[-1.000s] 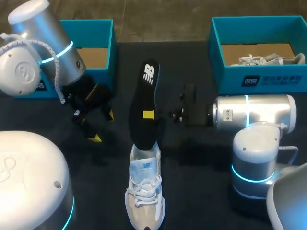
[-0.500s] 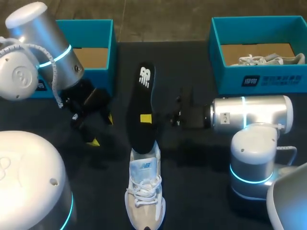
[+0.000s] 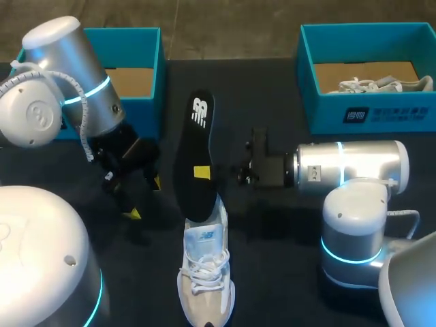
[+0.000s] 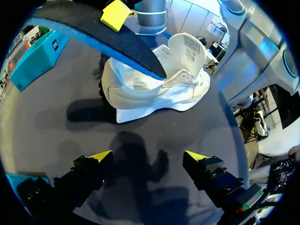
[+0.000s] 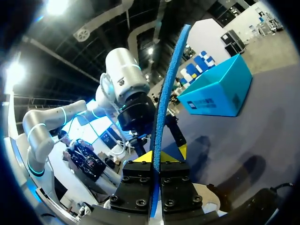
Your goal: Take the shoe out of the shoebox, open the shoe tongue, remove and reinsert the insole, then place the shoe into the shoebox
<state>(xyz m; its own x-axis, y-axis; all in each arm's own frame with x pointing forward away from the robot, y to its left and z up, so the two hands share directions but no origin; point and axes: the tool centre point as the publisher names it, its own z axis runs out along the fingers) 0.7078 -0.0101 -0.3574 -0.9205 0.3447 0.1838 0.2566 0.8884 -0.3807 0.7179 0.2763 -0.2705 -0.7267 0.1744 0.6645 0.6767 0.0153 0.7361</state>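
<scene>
A white shoe (image 3: pixel 206 272) stands on the dark table near the front, its tongue pulled open (image 4: pixel 159 89). My right gripper (image 3: pixel 203 172) is shut on a black insole (image 3: pixel 194 150) with a blue underside. The insole is held tilted, and its lower end hangs above the shoe. In the right wrist view the insole's blue edge (image 5: pixel 166 93) rises from between the shut yellow tips of the right gripper (image 5: pixel 157 156). My left gripper (image 3: pixel 145 198) hangs open and empty left of the shoe. In its own view the left gripper (image 4: pixel 149 157) is over bare table, short of the shoe.
A teal shoebox (image 3: pixel 139 48) stands at the back left behind my left arm, its inside partly hidden. A second teal shoebox (image 3: pixel 368 109) at the back right holds another pale shoe (image 3: pixel 381 85). My right arm's base (image 3: pixel 354 231) stands right of the shoe.
My right gripper has carried the insole a little left and nearer the front, with its lower end still above the shoe. My left arm has shifted slightly; its gripper stays open.
</scene>
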